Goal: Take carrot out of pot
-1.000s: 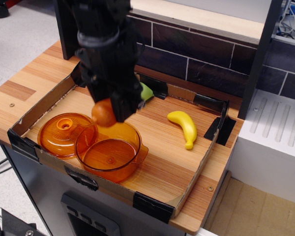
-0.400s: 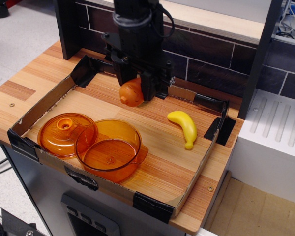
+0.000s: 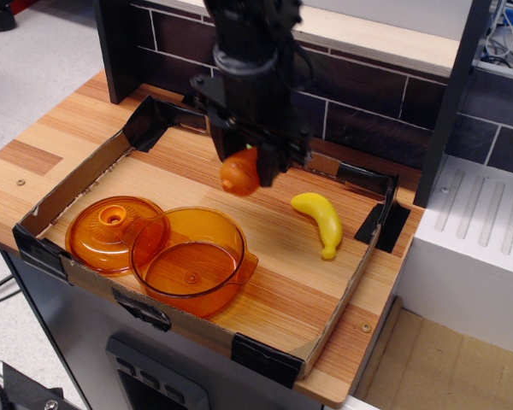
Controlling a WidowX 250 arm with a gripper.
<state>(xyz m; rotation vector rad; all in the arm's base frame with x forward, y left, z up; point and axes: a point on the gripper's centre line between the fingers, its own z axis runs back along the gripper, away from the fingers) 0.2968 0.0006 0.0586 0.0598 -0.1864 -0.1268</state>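
Note:
The orange carrot point(image 3: 239, 174) hangs in my black gripper point(image 3: 250, 167), which is shut on it. It is held in the air above the middle of the tray, behind and to the right of the pot. The amber pot point(image 3: 191, 260) stands empty at the tray's front, apart from the gripper. Part of the carrot is hidden by the fingers.
The matching orange lid point(image 3: 111, 231) with a knob lies left of the pot, overlapping its rim. A yellow banana point(image 3: 320, 220) lies to the right. The cardboard tray wall point(image 3: 85, 171) surrounds them. A dark tiled wall stands behind. The green pear is hidden behind my arm.
My gripper moved the carrot from above the pot, carried it back toward the wall, then shifted slightly right and forward. The pot, lid and banana have not moved.

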